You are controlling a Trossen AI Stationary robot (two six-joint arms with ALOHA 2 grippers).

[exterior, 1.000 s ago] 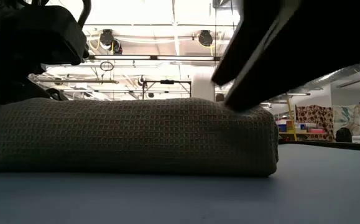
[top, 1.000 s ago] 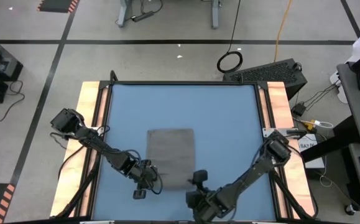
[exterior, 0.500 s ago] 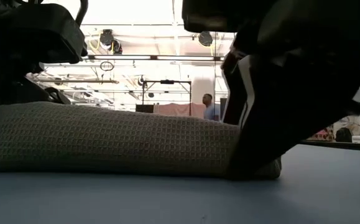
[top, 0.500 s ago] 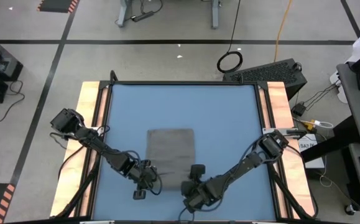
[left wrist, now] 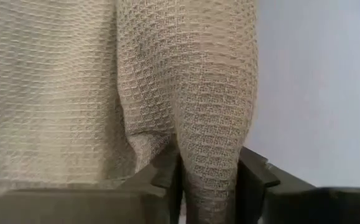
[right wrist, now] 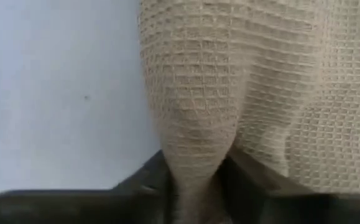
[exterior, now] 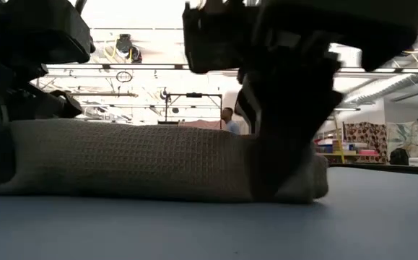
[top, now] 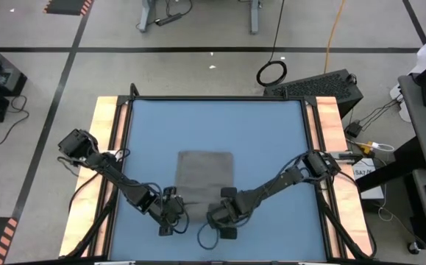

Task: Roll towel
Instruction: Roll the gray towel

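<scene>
- Here the towel [top: 205,177] lies flat near the middle of the blue table [top: 271,132], its near edge raised into a thick fold between the two arms.
- The left gripper [top: 170,213] sits at the towel's near left corner; the left wrist view shows its fingers [left wrist: 167,174] pinched on a ridge of the woven cloth, so it is clamped narrow on the towel.
- The right gripper [top: 224,215] sits at the towel's near right corner; its wrist view shows the cloth [right wrist: 192,124] drawn down into a tight gather between the fingers, so it too is holding the towel.
- In the low view the right gripper [exterior: 284,144] presses down on the towel's right end, and the fold [exterior: 136,159] runs full and even along the near edge.
- My judgement: the roll is only just started, with most of the towel beyond the grippers flat on the table.
- Risk: each grip bites on a thin gather, so the cloth could slip out of one side if the arms pull unevenly.
- Risk: if one gripper leads the other away from the near edge, the roll could come out skewed or cone-shaped.
- Risk: lifting too high could drag the whole towel across the table instead of turning it over.
</scene>
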